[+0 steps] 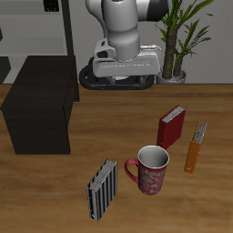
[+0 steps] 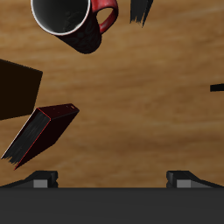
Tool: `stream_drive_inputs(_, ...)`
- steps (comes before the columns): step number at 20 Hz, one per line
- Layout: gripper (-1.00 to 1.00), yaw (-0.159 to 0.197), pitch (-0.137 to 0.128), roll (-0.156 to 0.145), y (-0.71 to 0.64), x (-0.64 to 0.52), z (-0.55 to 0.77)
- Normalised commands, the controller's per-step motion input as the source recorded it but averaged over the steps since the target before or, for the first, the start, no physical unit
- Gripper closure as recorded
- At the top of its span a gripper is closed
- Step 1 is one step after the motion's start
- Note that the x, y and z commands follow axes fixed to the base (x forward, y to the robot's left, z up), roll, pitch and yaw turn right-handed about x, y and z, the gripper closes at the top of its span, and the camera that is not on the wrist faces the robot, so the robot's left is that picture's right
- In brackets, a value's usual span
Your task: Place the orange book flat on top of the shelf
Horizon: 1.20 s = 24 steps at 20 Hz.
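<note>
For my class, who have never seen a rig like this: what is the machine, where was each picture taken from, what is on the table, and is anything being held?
These are simulator renders of one moment. The exterior view faces a white robot arm from the front and above. The wrist view looks down from its end effector, whose fingertips show at the frame's edge with nothing between them, so nothing is held. On the wooden table are an orange book, a red book, a red mug, a grey-and-black striped book and a black shelf. The wrist view shows the mug and red book too.
</note>
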Motion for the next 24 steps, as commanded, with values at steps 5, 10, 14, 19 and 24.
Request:
stream_drive_inputs(5,-1.0,-0.014,-0.033,0.004,0.31,0.12,0.07)
stream_drive_inputs(10,-1.0,-0.039,-0.027,0.002,0.47,0.19,0.1)
stream_drive_inputs(14,-1.0,-0.04,-0.021,-0.045,0.32,0.19,0.05)
stream_drive_inputs(19,-1.0,-0.009,-0.027,-0.048,0.46,0.25,-0.02)
stream_drive_inputs(24,-1.0,-0.029,0.004,-0.042,0.44,0.25,-0.13)
